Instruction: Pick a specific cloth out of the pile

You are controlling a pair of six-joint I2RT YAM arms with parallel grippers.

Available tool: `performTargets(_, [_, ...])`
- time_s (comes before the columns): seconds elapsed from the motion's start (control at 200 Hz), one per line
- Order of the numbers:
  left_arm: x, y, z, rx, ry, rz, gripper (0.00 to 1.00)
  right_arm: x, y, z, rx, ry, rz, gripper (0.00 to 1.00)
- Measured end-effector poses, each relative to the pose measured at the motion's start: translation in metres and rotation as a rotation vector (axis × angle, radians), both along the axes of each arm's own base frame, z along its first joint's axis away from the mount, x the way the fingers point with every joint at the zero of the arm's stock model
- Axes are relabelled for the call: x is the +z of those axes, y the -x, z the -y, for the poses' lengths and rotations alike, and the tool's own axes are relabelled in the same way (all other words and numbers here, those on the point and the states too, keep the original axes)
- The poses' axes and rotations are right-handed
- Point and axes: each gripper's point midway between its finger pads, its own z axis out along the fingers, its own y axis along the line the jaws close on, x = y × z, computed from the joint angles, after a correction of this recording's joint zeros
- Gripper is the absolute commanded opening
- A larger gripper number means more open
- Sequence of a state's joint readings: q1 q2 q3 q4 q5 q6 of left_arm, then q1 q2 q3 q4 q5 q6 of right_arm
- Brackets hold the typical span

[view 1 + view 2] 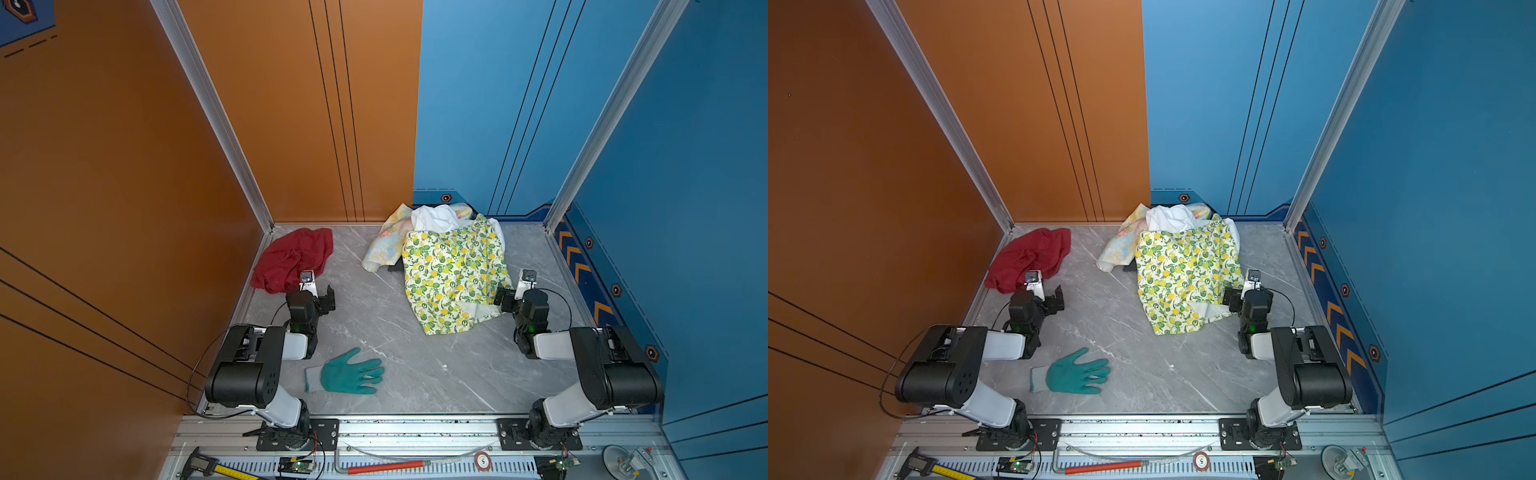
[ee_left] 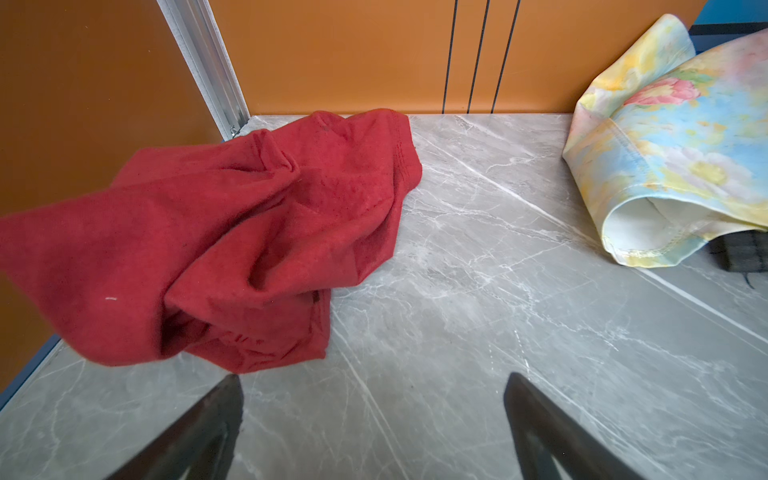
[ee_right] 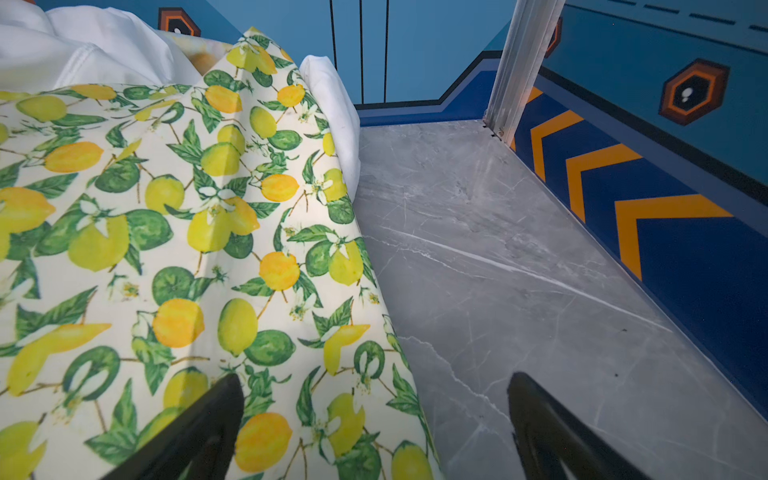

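Left wrist view, left pincer [image 2: 372, 376] spread wide and empty over the surface [image 2: 498, 311], cloth [image 2: 232, 232] crumpled just beside it, apart from the pile [image 1: 453, 266], right pincer [image 3: 374, 376] spread too, nothing gripped, dark item [image 2: 739, 249] under pile mostly hidden

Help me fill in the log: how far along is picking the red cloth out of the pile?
Done, it seems: the plain dark red crumpled cloth lies alone by the orange wall, apart from the pile of lemon-print, white and pastel floral fabrics. In hand: nothing; the left gripper and right gripper are open and empty. Left: nothing visible, perhaps only parking the arms.
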State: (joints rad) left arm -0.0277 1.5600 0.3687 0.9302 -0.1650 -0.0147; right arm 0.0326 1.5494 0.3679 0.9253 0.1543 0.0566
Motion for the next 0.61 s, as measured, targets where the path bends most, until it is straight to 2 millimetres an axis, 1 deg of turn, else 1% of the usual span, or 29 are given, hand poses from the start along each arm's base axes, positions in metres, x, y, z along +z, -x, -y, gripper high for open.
performTargets(0.606, [0.0001,-0.0001,0.0005,-0.001,0.0,0.0,0.98,-0.0001,0.0,-0.0003,0.001,0.0,0.0,1.0])
